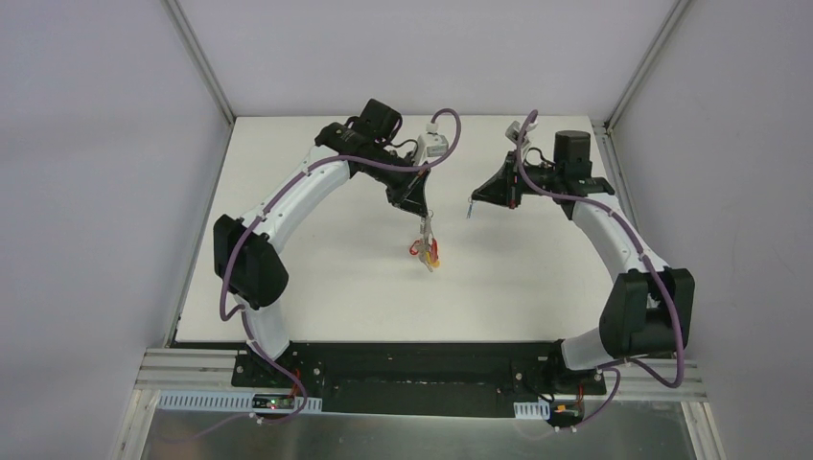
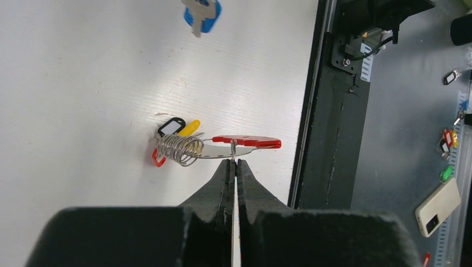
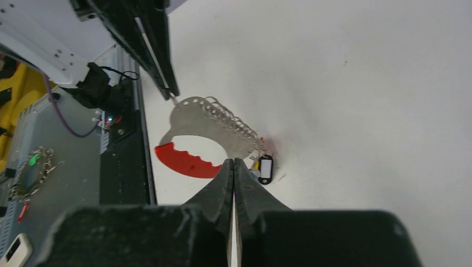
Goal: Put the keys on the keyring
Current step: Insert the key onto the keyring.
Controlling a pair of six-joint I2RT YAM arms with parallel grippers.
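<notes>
My left gripper (image 1: 422, 213) is shut on a small metal clip of the keyring (image 1: 426, 249), which hangs below it over the middle of the white table. In the left wrist view the keyring (image 2: 245, 141) is edge-on, red half to the right, with a bunch of wire rings (image 2: 179, 149) and black, yellow and red tags at its left. In the right wrist view the keyring (image 3: 203, 119) shows its grey plate above its red half. My right gripper (image 1: 476, 199) is shut on a blue-tagged key (image 1: 470, 205), which also shows in the left wrist view as the blue key (image 2: 201, 12). Below the right gripper (image 3: 233, 161) that key is visible in the top external view.
The black base rail (image 1: 422, 369) runs along the table's near edge. Beyond it, a lower grey bench holds a phone (image 2: 438, 207) and loose key tags (image 2: 448, 139). White walls close in the table on three sides.
</notes>
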